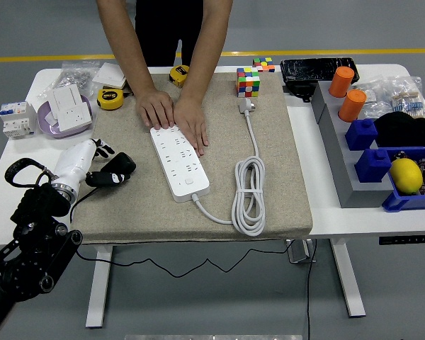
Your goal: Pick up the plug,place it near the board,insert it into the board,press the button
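A white multi-socket power strip (179,161) lies at an angle in the middle of the frame on a beige felt mat (283,149). A person at the top presses both hands (173,115) flat on its far end. Its white plug (246,106) rests upper centre, just below a multicoloured puzzle cube (247,81), with the white cable (248,195) coiled right of the strip. At left, the robot's left hand (106,168), white-wristed with black fingers closing around a black object, is at the mat's left edge, apart from the strip.
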Controlling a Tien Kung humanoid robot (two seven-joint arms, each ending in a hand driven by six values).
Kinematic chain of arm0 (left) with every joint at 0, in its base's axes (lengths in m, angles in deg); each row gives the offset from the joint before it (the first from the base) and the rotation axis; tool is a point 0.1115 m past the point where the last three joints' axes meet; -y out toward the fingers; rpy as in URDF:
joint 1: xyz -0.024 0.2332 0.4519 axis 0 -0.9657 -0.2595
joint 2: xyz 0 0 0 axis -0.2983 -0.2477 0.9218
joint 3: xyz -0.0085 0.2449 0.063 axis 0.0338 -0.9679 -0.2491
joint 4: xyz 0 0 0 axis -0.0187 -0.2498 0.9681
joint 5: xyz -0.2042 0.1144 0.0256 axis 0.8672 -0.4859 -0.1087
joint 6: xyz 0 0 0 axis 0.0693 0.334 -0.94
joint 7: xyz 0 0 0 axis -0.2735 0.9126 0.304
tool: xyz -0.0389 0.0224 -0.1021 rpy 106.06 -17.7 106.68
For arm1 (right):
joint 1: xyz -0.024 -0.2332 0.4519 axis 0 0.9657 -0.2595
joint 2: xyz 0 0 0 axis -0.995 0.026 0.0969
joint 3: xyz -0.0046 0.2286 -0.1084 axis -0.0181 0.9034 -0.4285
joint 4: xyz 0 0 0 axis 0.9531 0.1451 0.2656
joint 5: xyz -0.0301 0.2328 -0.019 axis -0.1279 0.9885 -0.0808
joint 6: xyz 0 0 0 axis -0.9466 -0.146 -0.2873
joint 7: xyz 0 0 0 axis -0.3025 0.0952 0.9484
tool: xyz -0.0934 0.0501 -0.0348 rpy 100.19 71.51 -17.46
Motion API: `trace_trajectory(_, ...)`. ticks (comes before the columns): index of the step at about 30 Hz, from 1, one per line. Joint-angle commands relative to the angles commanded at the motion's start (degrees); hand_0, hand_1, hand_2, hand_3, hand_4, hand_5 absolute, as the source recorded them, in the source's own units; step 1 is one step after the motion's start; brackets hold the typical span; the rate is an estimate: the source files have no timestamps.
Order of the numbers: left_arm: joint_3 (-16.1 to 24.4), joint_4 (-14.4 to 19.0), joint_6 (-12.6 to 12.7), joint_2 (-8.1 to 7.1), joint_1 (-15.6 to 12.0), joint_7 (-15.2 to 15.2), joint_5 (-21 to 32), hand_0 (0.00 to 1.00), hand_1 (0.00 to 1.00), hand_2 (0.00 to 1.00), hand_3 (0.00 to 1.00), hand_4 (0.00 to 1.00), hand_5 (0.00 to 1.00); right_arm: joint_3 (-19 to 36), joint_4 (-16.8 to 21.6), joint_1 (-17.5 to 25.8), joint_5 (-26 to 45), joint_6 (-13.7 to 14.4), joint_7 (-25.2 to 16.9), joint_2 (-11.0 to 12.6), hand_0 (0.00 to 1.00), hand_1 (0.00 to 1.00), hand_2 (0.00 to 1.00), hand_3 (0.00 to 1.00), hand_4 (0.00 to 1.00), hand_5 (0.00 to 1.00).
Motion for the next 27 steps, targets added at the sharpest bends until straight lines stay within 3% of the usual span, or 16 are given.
trace_trajectory(1, 0.0, 0.0, 0.0, 0.00, 0.0, 0.0, 0.0, 0.531, 0.563, 0.517, 0.513, 0.998, 0.300, 0.0, 0.0, 0.0, 0.0, 0.0, 0.0, 0.0, 0.787, 0.703, 0.698, 0.708, 0.998, 0.849)
trace_trajectory(5, -0.1, 0.1, 0.3, 0.00, 0.1, -0.3, 0.3, 0.531, 0.563, 0.517, 0.513, 0.998, 0.300, 0.0, 0.0, 0.0, 0.0, 0.0, 0.0, 0.0, 0.787, 0.703, 0.698, 0.708, 0.998, 0.849)
trace_trajectory(6, -0.1, 0.1, 0.4, 0.03, 0.2, -0.3, 0.3, 0.448, 0.441, 0.458, 0.496, 0.930, 0.210, 0.0, 0.0, 0.0, 0.0, 0.0, 0.0, 0.0, 0.787, 0.703, 0.698, 0.708, 0.998, 0.858)
trace_trajectory(12, -0.5, -0.1, 0.5, 0.06, 0.5, -0.5, 0.6, 0.448, 0.441, 0.458, 0.496, 0.930, 0.210, -0.1, 0.0, 0.0, 0.0, 0.0, 0.0, 0.0, 0.787, 0.703, 0.698, 0.708, 0.998, 0.858)
trace_trajectory(13, -0.6, -0.1, 0.5, 0.06, 0.6, -0.5, 0.5, 0.390, 0.384, 0.437, 0.494, 0.740, 0.154, -0.1, 0.0, 0.0, 0.0, 0.0, 0.0, 0.0, 0.787, 0.704, 0.699, 0.708, 0.998, 0.880)
trace_trajectory(18, -1.0, -0.2, 0.2, -0.13, 0.8, -0.2, 0.7, 0.390, 0.384, 0.437, 0.494, 0.740, 0.154, -0.2, 0.0, 0.0, 0.0, 0.0, 0.0, 0.0, 0.787, 0.704, 0.699, 0.708, 0.998, 0.880)
trace_trajectory(19, -1.2, -0.2, 0.2, -0.18, 0.9, -0.2, 0.7, 0.376, 0.373, 0.431, 0.492, 0.668, 0.130, -0.2, 0.0, 0.0, 0.0, 0.0, 0.1, 0.1, 0.787, 0.705, 0.699, 0.709, 0.998, 0.884)
trace_trajectory(27, -2.5, 0.0, 0.1, -0.62, 1.0, -0.2, 1.1, 0.374, 0.368, 0.428, 0.490, 0.656, 0.132, -0.3, 0.0, 0.1, 0.0, 0.0, 0.1, 0.1, 0.787, 0.704, 0.699, 0.708, 0.998, 0.887)
